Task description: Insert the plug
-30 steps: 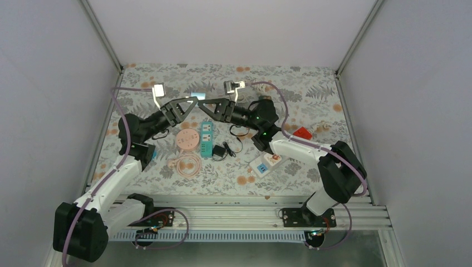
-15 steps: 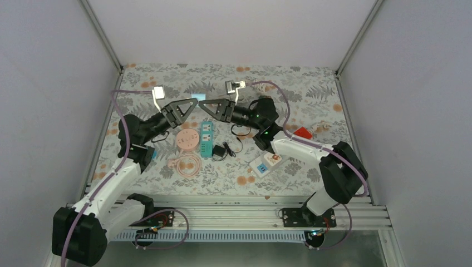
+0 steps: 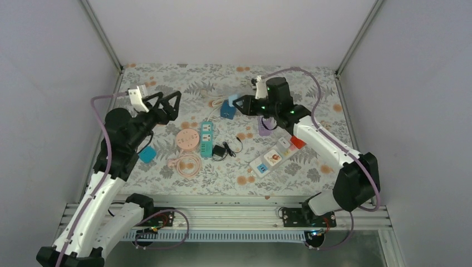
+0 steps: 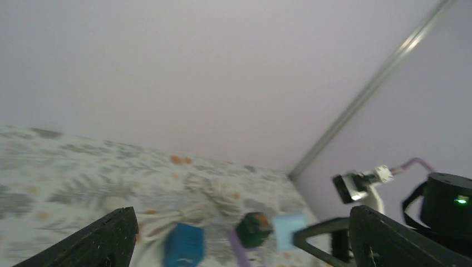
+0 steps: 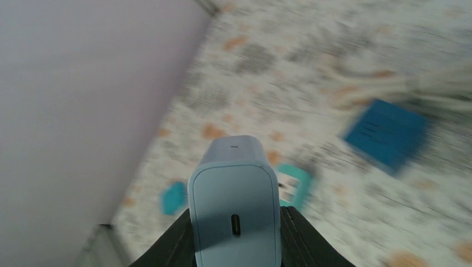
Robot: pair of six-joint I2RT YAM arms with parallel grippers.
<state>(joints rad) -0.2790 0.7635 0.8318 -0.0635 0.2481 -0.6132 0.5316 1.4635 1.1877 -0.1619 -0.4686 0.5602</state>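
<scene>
Clamping a pale blue USB charger plug (image 5: 234, 217) in my right jaws, I am holding it up off the floral counter (image 3: 317, 94). Its port face is facing my wrist camera and its prongs are hidden from me. From above, the plug is hanging over the far middle of the counter, beyond the teal power strip (image 3: 206, 138) and apart from it. A dark blue cube adapter (image 5: 387, 133) is lying on the counter near that spot. My left jaws are standing wide apart with nothing between them, raised over the left side of the counter. Nearer my bases, a pink round device (image 3: 187, 139) is sitting just beside the teal strip on its left. A black adapter (image 3: 221, 151) is lying to its right, and a white power strip (image 3: 270, 159) is resting further right.
</scene>
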